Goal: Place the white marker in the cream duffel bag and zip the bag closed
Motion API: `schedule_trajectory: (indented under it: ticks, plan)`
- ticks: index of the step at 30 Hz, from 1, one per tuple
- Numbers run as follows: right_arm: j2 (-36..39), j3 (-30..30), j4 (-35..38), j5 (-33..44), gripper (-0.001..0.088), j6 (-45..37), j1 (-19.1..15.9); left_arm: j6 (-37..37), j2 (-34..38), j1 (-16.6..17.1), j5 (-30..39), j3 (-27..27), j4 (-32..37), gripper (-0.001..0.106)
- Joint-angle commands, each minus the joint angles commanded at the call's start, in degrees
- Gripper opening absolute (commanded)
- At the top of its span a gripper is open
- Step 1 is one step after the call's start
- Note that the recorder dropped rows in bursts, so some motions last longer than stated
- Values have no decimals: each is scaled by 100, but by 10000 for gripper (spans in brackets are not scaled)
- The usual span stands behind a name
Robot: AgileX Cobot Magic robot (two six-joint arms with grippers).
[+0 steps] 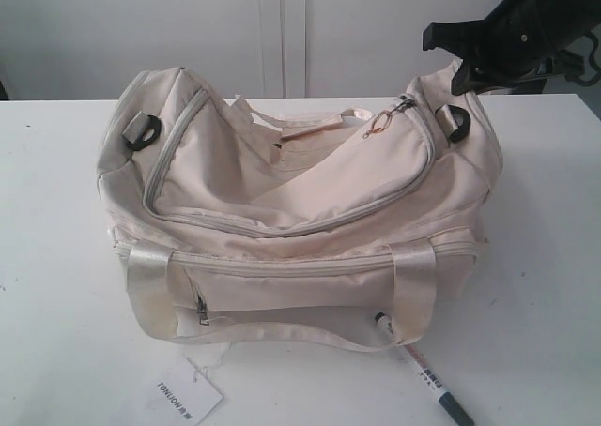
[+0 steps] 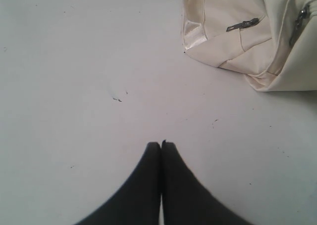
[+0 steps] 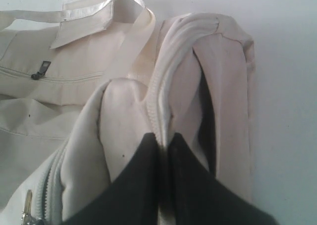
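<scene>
The cream duffel bag (image 1: 300,191) lies in the middle of the white table, its grey top zip running to a gold pull (image 1: 380,126) near its right end. The white marker (image 1: 420,368) rests on the table by the bag's front right corner, dark cap end towards the table's front edge. My right gripper (image 1: 458,77) (image 3: 163,138) is at the bag's right end, shut on a raised fold of bag fabric (image 3: 168,76) beside the zip. My left gripper (image 2: 161,144) is shut and empty over bare table, with the bag (image 2: 233,36) a short way off. It is out of the exterior view.
A white paper tag (image 1: 188,398) with black letters lies in front of the bag near the table's front edge. The table (image 1: 56,257) spreads to both sides of the bag. A pale wall stands behind the table's back edge.
</scene>
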Motion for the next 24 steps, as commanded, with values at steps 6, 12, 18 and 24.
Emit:
schedule_trajectory:
  ticks: [6,12,18,24]
  plan:
    - [0,0,0,0,0,0,0,0,0,0,0,0,0,0]
    - [0,0,0,0,0,0,0,0,0,0,0,0,0,0]
    - [0,0,0,0,0,0,0,272,0,0,-26,0,165,0]
    - [0,0,0,0,0,0,0,-150,0,0,-946,0,-134,0]
